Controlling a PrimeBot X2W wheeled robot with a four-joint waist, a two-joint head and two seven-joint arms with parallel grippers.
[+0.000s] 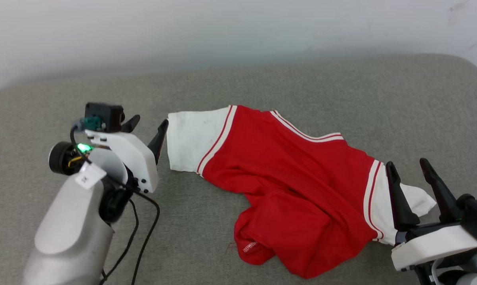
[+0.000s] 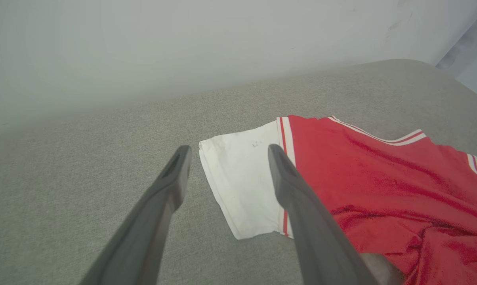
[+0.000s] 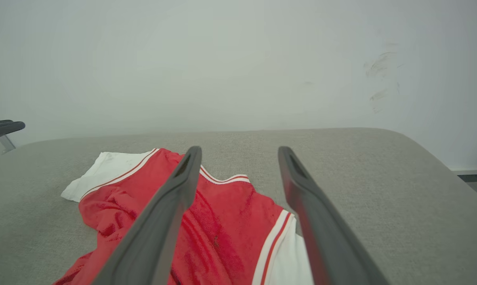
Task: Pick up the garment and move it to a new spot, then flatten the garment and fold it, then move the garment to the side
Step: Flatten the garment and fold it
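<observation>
Hovering open-fingered and empty at either end of the crumpled red jersey (image 1: 286,170) on the bench (image 1: 341,87), left gripper (image 1: 148,122) and right gripper (image 1: 407,164) risk pinching one thin layer, bunching it.

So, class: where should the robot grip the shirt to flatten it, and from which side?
Probably the left sleeve with the left gripper, right sleeve with the right gripper, from outside: both stick out flat; the shirt's middle is bunched.

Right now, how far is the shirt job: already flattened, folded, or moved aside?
Done: nothing certain. In hand: the garment lies unfolded, its near part rumpled; the left pincer and right pincer stand open at either end, holding nothing. Left: flattening, folding, moving aside.
</observation>
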